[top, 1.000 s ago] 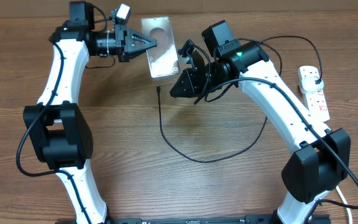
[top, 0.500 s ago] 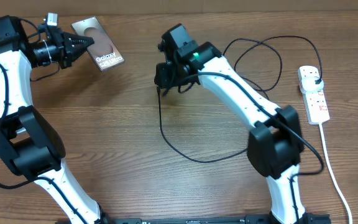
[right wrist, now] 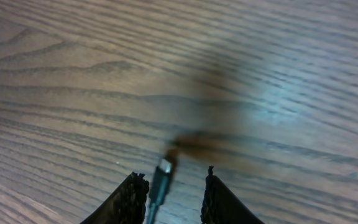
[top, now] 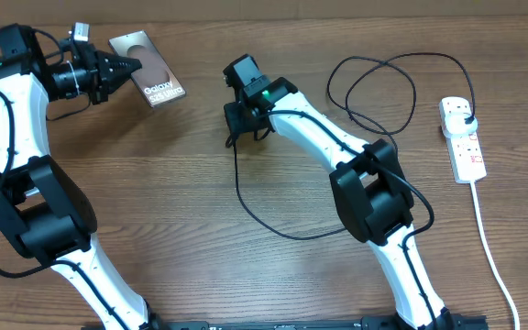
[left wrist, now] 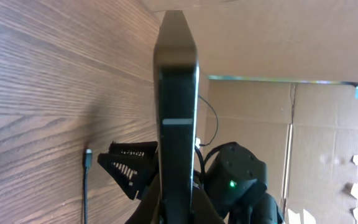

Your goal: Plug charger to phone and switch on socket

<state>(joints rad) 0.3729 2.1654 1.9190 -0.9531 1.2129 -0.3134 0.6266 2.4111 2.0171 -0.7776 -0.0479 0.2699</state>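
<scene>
Right gripper (right wrist: 174,180) parted astride charger (right wrist: 160,185) tip, shifted slightly left since before, left gripper (top: 134,65) still clamping phone (top: 154,81)

My gripper (right wrist: 174,177) sits at six o'clock, its fingers (right wrist: 132,199) spread apart over the wooden table (right wrist: 278,68). The charger (right wrist: 159,186) lies in the gap, nearer my nine o'clock finger, with its silver tip pointing toward one o'clock. Past it is a dark blur I cannot identify.

Bronze phone (top: 149,70) tilted, far left; black charger (top: 236,179) loops mid-table, plug seemingly in white socket (top: 461,137), far right.
</scene>
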